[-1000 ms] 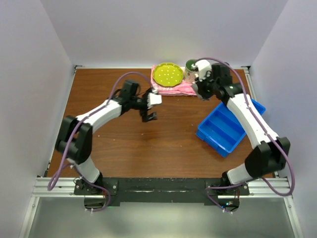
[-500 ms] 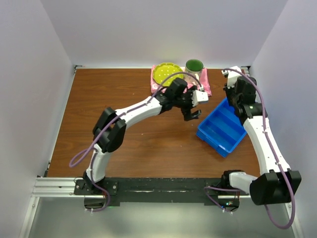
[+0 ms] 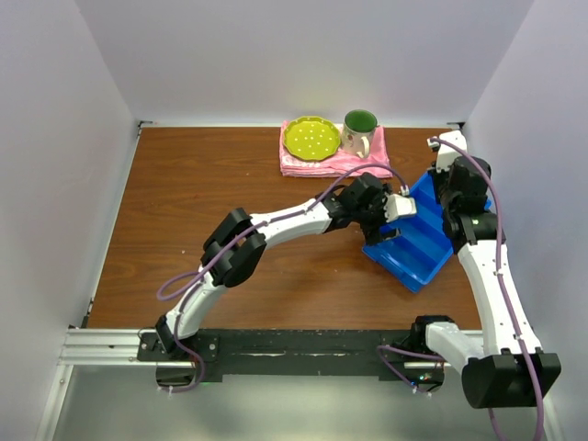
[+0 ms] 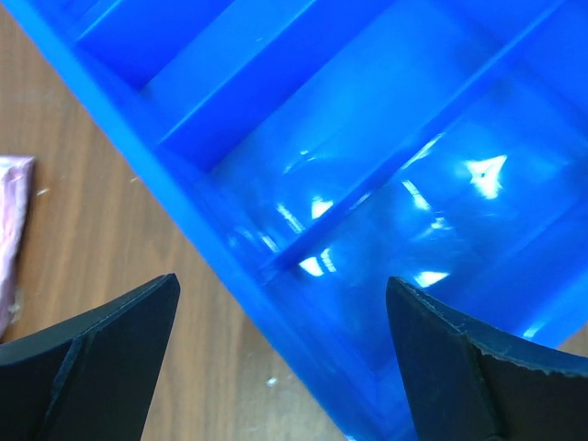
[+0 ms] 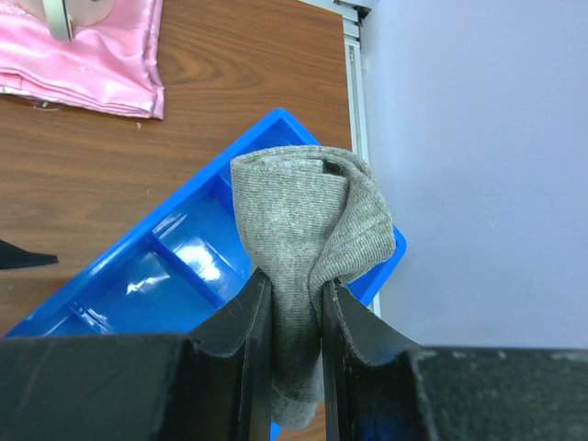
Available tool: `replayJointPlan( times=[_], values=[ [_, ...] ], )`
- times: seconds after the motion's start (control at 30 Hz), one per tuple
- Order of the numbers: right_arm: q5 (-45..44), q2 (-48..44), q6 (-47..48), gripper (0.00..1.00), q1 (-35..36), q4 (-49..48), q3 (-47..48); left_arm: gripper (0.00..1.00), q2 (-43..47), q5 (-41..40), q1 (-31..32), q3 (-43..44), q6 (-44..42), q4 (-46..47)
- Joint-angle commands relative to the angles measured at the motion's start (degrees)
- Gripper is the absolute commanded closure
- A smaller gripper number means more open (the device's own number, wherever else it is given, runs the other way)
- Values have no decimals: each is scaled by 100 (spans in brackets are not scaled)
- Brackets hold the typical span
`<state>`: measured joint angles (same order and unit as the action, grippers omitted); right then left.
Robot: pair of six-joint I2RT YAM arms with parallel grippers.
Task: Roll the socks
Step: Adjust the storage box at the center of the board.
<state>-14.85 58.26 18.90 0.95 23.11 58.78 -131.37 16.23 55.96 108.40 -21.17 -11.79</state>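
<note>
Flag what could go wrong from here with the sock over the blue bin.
1. The right gripper pinches the sock by a bunched fold; it could slip out, and it is held over the far rim of the blue bin by the edge of the table, so it might land outside.
2. The open left gripper straddles the bin's wall; lowering may strike it.
3. Both grippers crowd the bin, so they could collide.

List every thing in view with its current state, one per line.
sock, bunched, pinched in the right gripper above the tray's far end
right gripper, shut on the sock
left gripper, open, holding nothing, over the tray's edge
blue tray, on the table, visible compartments empty
mug, upright on the pink cloth
plate, flat on the pink cloth
pink cloth, folded, lying flat
</note>
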Motion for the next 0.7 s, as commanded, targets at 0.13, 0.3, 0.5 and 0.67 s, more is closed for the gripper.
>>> replayJointPlan(
  times=[0.13,0.3,0.5,0.67],
  values=[
    [202,-113,-140,100,-34,-228,1,0,243,-1155,2,-336,-502,141],
    [351,-130,-158,100,-34,-202,10,0,498,-1587,11,-706,-871,256],
    [448,-183,-167,100,-34,-149,19,0,753,-2009,-156,-1145,-1249,379],
    [501,-227,-123,100,-42,-123,10,0,1008,-1975,-577,-1409,-1284,379]
  ],
)
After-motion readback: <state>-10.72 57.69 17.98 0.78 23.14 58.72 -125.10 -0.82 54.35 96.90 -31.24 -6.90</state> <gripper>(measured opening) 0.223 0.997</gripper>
